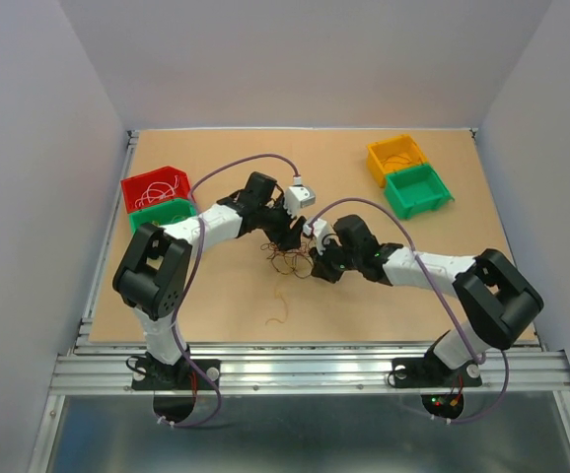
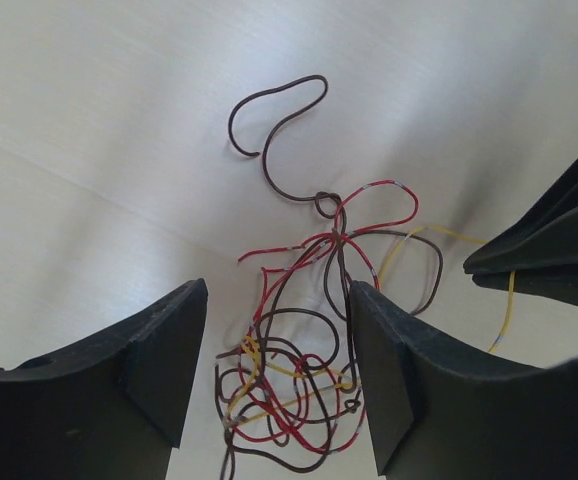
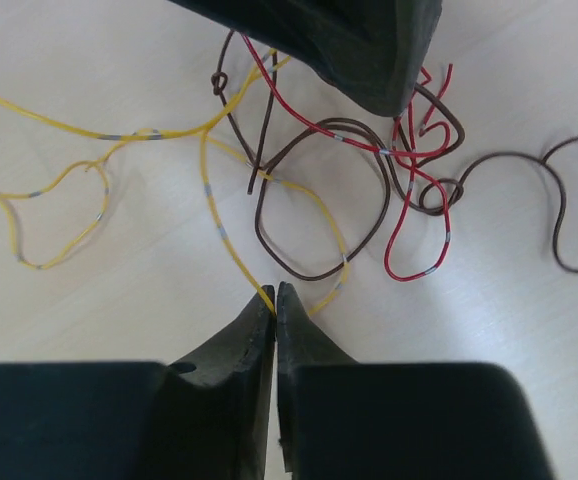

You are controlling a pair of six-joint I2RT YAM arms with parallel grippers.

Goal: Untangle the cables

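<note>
right gripper clenched on a yellow wire; left gripper released, straddling the tangled cables on the desk.

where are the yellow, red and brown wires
yellow wire (image 3: 214, 205), right wrist view, straight middle strand
red wire (image 3: 409, 277), right wrist view, loop bottom
brown wire (image 2: 289, 85), left wrist view, top hook

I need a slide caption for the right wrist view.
Right pincer shut on a yellow cable; red and brown tangle lies beyond.
</note>
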